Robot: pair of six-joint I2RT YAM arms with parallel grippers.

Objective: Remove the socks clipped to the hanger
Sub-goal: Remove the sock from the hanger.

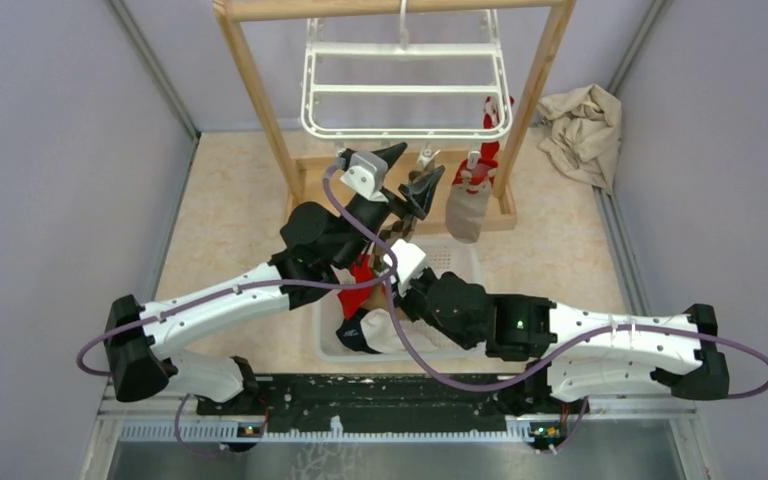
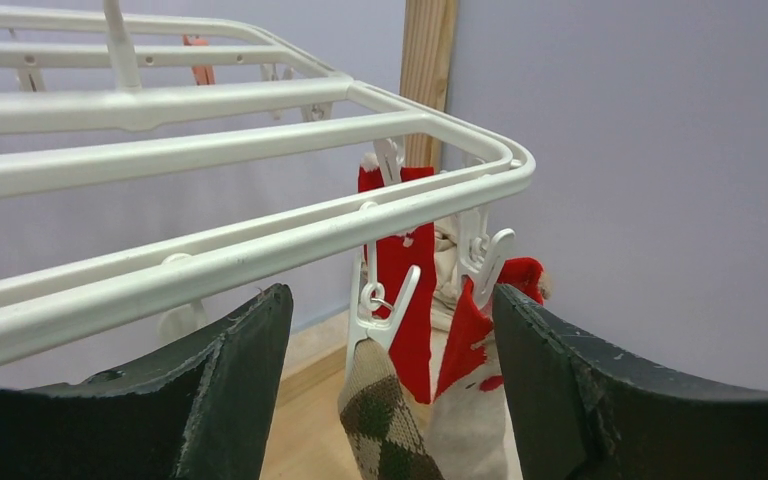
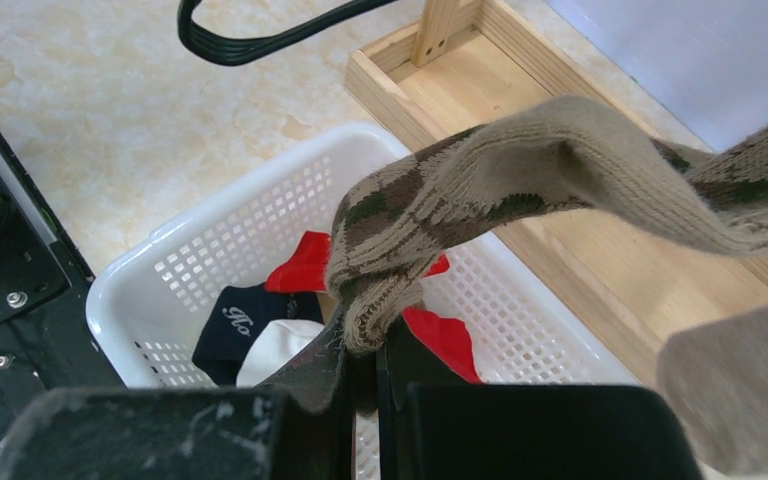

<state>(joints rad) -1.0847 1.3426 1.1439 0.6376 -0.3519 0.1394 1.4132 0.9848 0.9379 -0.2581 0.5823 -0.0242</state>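
- Two grippers of mine are on one patterned sock (image 3: 520,175): my right gripper (image 3: 365,350) is clamped tight on its lower end, above the white basket (image 3: 210,250).
- My left gripper (image 2: 390,310) gapes wide, with fingers (image 2: 230,380) either side of the clip (image 2: 385,300) that holds the sock's top.
- That clip hangs from the hanger (image 2: 260,130)'s front rail near its right corner, beside clipped red socks (image 2: 405,260).

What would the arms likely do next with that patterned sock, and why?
Probably the left pincer should close on the clip between its open fingers, to squeeze it open. That clip holds the patterned sock by its top, while the right pincer grips its other end over the basket, ready to pull it free.
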